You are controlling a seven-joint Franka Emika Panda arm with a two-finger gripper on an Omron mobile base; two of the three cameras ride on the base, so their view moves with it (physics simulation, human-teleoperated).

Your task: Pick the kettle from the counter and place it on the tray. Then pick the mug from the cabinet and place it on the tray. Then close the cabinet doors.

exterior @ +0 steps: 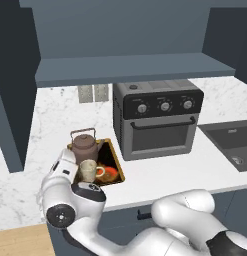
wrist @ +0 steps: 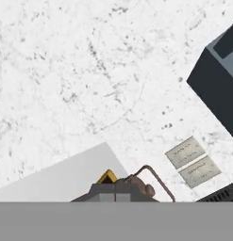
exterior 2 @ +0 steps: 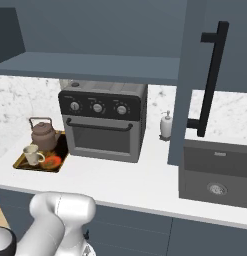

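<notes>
Left base view sits behind and left of the arm, looking forward and down at the surface point(exterior: 160, 172). The toaster oven point(exterior: 157, 120) is right of centre, with the tray point(exterior: 115, 162) just left of it and the sink point(exterior: 230, 142) off to its right. Right base view looks from the other side, a bit further back: same toaster oven point(exterior 2: 102, 120), with the tray point(exterior 2: 20, 162) left of it and the sink point(exterior 2: 215, 175) right of it, plus an open cabinet door point(exterior 2: 202, 75) up close. Both share the oven, tray and sink. Hand view is rolled and faces the marble wall point(wrist: 89, 70) left of the oven, kettle point(wrist: 139, 186) right at its bottom edge.
</notes>
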